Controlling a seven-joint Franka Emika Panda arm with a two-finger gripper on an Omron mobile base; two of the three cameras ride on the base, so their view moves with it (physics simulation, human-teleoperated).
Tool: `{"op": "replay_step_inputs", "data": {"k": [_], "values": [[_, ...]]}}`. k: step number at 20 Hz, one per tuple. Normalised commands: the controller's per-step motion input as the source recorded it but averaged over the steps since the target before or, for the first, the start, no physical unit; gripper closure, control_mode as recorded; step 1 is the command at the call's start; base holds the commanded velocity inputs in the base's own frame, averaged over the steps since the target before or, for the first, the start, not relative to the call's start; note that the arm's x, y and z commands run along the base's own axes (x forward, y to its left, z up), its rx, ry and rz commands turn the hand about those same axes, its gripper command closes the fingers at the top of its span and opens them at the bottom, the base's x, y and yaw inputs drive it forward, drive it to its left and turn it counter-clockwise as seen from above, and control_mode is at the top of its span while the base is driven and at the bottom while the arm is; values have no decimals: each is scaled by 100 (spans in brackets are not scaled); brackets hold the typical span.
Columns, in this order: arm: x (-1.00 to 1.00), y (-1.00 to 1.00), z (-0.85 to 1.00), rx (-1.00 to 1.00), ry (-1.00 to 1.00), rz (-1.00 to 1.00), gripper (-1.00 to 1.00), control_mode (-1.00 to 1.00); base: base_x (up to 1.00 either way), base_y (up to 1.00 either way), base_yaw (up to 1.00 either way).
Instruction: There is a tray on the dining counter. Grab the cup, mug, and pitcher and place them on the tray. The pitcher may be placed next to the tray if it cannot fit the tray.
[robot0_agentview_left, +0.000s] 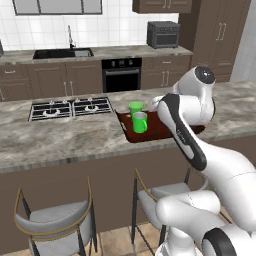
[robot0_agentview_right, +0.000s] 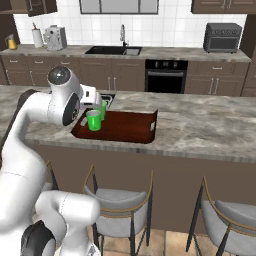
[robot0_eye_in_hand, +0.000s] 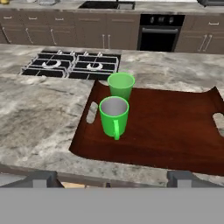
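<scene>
Green tapered cup (robot0_eye_in_hand: 120, 85) and bright green mug (robot0_eye_in_hand: 114, 116) stand on the reddish-brown tray (robot0_eye_in_hand: 175, 127); jaws wide, empty; pitcher remains.

Oven (robot0_agentview_left: 121, 74); sink (robot0_agentview_right: 112, 50); stools (robot0_agentview_left: 57, 222)

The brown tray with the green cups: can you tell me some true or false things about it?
1. The bright green straight-sided mug stands on the dark reddish-brown tray. True.
2. The tapered green cup lies tipped over on the grey stone counter. False: it stands upright on the tray, just behind the mug.
3. The gripper's jaws are clamped on the mug. False: they are open and hold nothing.
4. The gas hob sits in the counter beyond the tray. True.
5. The tray is packed full. False: most of it is bare.
</scene>
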Motion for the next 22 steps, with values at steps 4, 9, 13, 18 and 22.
{"op": "replay_step_inputs", "data": {"k": [4, 9, 13, 18, 22], "values": [[-53, -10, 56, -4, 7, 0, -100, -100, 0, 0, 0], [-64, -21, 31, -6, 5, 0, -100, -100, 0, 0, 0], [-65, -4, 1, -1, 0, 0, -100, -100, 0, 0, 0], [-49, 0, 0, 0, 1, 0, -100, -100, 0, 0, 0], [-38, 0, 0, 0, 1, -5, -100, -100, 0, 0, 0]]}}
